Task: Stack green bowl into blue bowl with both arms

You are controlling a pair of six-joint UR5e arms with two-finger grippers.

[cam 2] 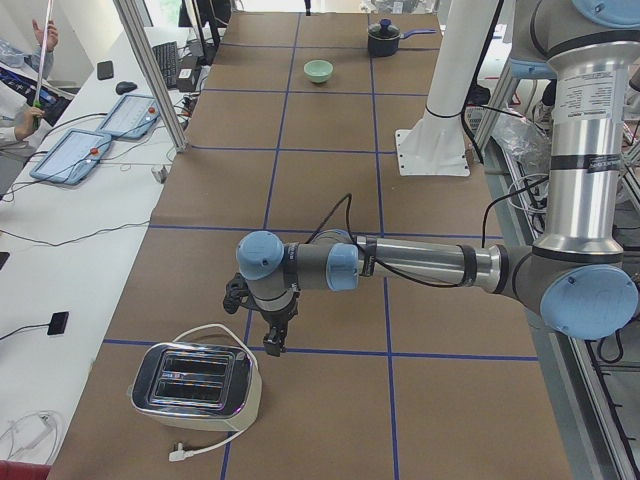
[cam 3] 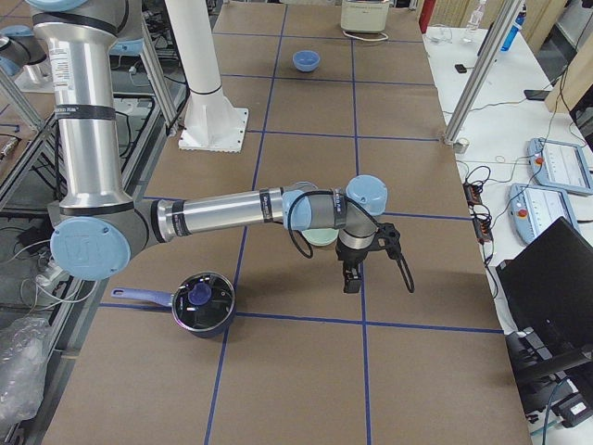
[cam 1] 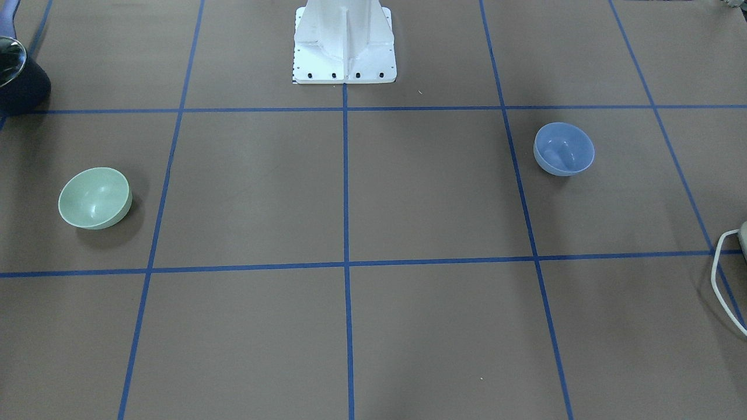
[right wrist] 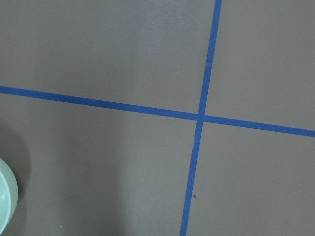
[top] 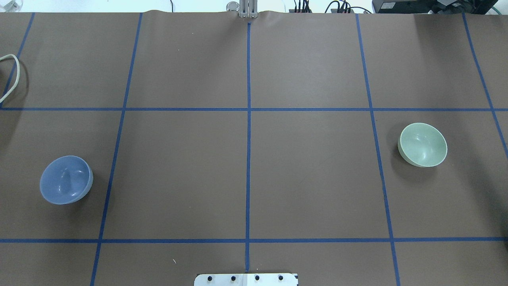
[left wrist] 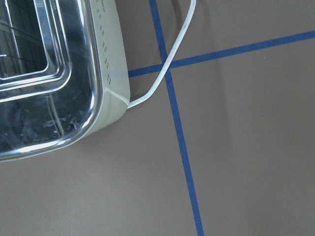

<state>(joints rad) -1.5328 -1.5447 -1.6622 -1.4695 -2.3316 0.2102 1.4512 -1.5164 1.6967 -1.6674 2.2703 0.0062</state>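
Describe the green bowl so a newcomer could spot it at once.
On the taped brown table, look to the robot's right of the white pedestal base. The green bowl sits there empty, pale mint, unlike the periwinkle blue bowl opposite.

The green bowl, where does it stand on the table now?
In the overhead view the green bowl stands upright on the robot's right side, just right of a blue tape line, far from the blue bowl on the left.

Opposed overhead and front cameras look down, sharing the green bowl (cam 1: 94, 198).
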